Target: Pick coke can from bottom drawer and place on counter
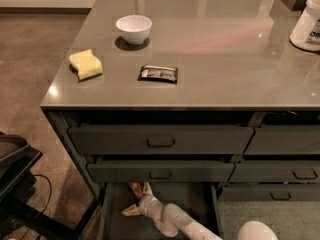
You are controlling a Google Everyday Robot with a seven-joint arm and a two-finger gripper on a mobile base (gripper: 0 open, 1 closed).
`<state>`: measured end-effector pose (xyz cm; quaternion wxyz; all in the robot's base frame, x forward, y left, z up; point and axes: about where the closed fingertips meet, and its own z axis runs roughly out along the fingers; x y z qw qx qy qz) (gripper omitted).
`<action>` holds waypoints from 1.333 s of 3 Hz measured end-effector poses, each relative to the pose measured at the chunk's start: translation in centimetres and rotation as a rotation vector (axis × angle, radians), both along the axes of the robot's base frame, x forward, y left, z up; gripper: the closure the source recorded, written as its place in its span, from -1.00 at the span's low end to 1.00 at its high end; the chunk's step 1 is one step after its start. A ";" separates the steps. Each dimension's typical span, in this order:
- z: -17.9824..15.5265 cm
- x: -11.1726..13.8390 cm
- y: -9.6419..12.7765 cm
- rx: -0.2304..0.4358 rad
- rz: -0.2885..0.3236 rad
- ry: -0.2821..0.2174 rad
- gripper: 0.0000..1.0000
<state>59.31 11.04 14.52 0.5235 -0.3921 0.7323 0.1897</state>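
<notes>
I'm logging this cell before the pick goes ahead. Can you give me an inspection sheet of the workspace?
Surface: counter, glossy, reflective.
Job's things: coke can lies in the open bottom drawer, rear left.
Clutter: white bowl, yellow sponge, dark packet, white container at the right edge.
Grippers: pincer inside the drawer, fingers spread, can by the upper finger, not clamped.
Cables: thin dark cable at the left.
Surroundings: brown floor; dark frame lower left.

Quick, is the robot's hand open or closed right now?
Gripper: open, in the bottom drawer, beside the coke can, holding nothing.
</notes>
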 end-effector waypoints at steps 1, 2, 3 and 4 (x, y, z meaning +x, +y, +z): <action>-0.4 -0.3 0.0 -0.008 0.008 0.003 -1.00; -0.4 -0.3 0.0 -0.008 0.008 0.003 -0.63; -0.4 -0.3 0.0 -0.008 0.008 0.003 -0.16; -0.4 -0.3 0.0 -0.008 0.008 0.003 0.30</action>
